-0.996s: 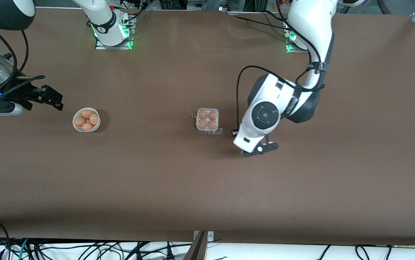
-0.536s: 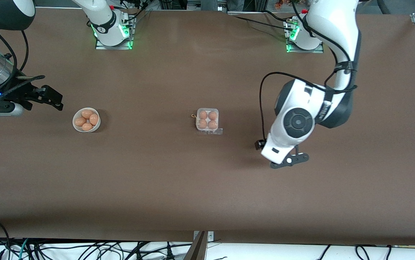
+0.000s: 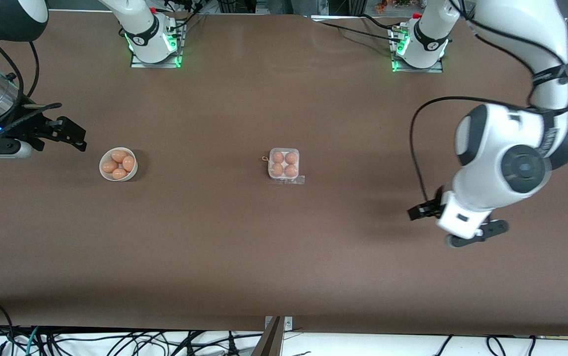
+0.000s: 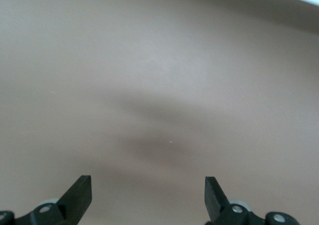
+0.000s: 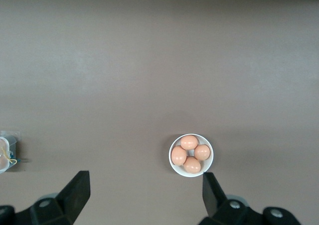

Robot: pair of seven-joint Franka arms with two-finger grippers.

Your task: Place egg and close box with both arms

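Front view shows you the box (image 3: 284, 164) mid-surface, lid shut over four eggs; your left hand (image 4: 148, 197) hangs wide open and empty, your right hand (image 5: 144, 197) likewise, waiting.

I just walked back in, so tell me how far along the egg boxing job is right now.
It looks finished. The box holds four eggs, one per cup, and its lid appears shut. Nothing is in hand: the left end effector is open over bare table toward the left arm's end, and the right end effector waits open, near the bowl, which holds four spare eggs. Nothing visible remains.
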